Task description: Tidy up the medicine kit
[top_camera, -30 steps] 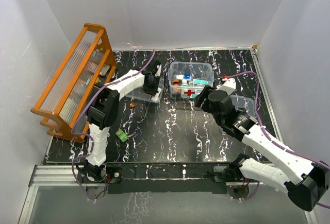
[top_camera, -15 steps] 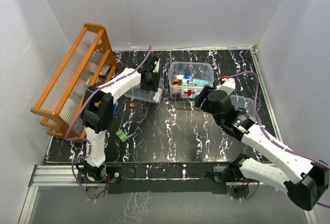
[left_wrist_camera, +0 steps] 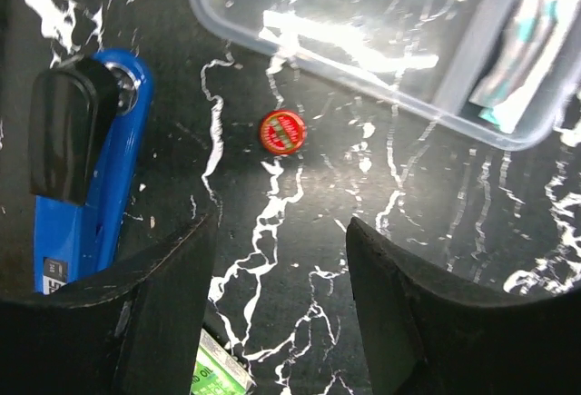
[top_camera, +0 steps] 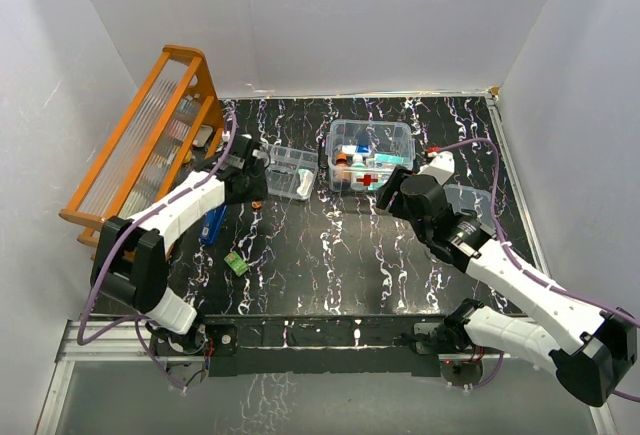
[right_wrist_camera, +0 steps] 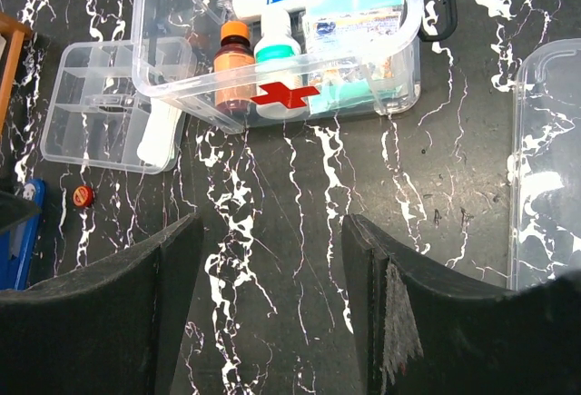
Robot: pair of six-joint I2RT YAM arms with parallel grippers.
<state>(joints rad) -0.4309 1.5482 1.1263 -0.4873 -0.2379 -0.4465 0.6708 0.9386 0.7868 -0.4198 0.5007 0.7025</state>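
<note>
The left gripper (left_wrist_camera: 277,232) has swung back from the divided tray (left_wrist_camera: 363,41) toward the left and hangs spread and empty over a red bottle cap (left_wrist_camera: 282,132), its print unreadable. The right gripper (right_wrist_camera: 272,232) gapes empty too; the medicine kit (right_wrist_camera: 286,95), red cross showing, sits at its twelve o'clock.

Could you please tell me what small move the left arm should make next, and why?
Probably ease the open left gripper forward and down onto the red cap: it lies loose on the table just ahead of the empty fingers, beside the divided tray, outside the medicine kit.
</note>
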